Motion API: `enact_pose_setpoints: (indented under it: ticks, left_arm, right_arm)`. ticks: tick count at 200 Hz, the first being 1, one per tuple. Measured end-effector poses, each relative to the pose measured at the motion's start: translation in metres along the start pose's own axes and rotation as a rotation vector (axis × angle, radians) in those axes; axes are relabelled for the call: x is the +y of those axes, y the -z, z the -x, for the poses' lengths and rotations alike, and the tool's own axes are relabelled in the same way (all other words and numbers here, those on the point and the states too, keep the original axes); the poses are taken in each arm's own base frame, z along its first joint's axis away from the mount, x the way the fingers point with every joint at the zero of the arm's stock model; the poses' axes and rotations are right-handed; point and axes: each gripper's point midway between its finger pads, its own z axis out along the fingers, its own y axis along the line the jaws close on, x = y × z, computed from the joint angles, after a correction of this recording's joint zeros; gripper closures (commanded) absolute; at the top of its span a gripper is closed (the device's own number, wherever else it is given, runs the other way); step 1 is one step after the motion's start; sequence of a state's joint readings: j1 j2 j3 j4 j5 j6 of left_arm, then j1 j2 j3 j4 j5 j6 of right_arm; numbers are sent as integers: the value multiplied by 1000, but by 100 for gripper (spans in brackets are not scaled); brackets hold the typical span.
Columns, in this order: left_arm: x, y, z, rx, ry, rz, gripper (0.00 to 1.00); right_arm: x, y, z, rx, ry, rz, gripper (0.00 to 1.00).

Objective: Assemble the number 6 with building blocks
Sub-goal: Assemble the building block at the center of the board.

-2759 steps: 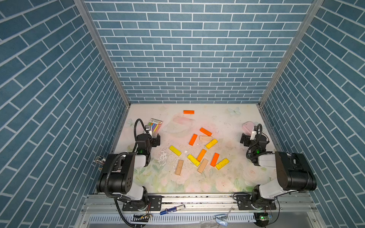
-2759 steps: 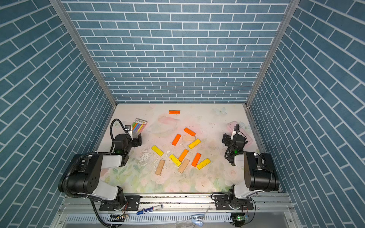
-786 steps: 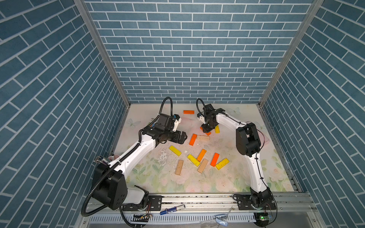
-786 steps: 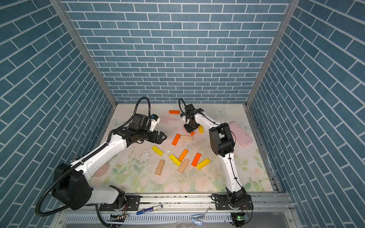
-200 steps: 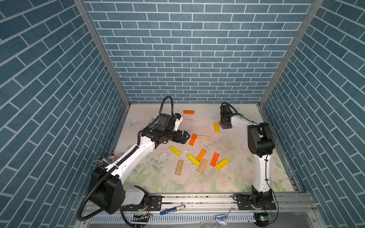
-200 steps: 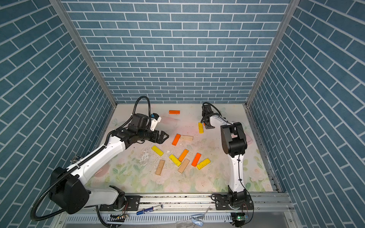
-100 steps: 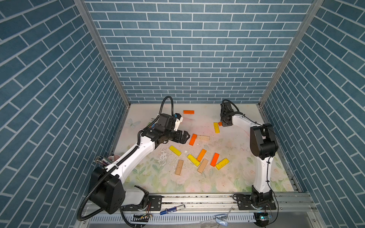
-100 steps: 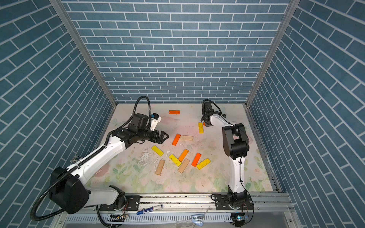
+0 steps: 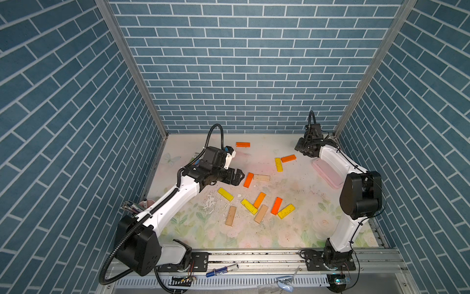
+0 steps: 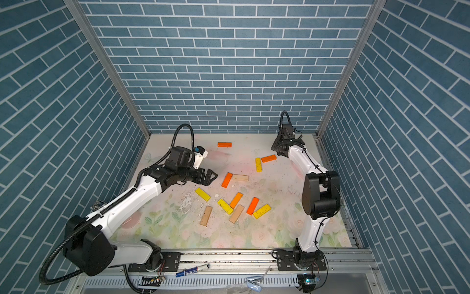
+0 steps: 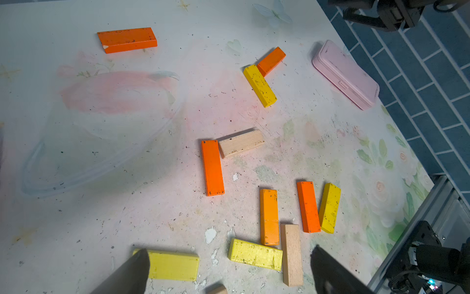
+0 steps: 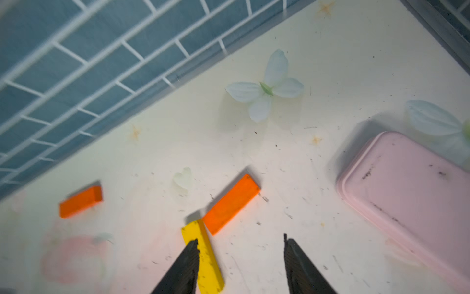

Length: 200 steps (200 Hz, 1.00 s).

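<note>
Surface: floral, scuffed, blue brick walls around.
Building blocks: scattered flat mid-surface.
My left gripper: spread, empty, beside an orange block.
My right gripper: parted, seemingly empty; pink case nearby.

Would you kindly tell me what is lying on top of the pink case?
Nothing lies on the pink case: the left wrist view shows its lid bare, only dark specks. In both top views the right arm partly hides it. Its inside is unseen.
</note>
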<state>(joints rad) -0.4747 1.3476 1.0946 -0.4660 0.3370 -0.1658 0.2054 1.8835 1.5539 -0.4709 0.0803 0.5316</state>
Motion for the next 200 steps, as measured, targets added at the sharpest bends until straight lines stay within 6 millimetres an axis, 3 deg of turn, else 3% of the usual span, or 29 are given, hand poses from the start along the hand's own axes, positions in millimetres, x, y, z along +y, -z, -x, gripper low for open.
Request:
enact_pose_setpoints:
  ticks: [66,112,160,200]
  left_arm:
    - [13,-20,-16,75,6,42,1]
    - [19,-31,-29,136,18,56,1]
    - [16,-31,-29,134,16,45,1]
    - [13,-29,-27,124,14,36,1]
  right_arm:
    - [-16,-61,-32,197,150,7,46]
    - [-15,-72,-22,196,167,18,45]
    - [-7,-76,-9,171,166,35,45]
    - [-5,-93,-9,178,139,40,45]
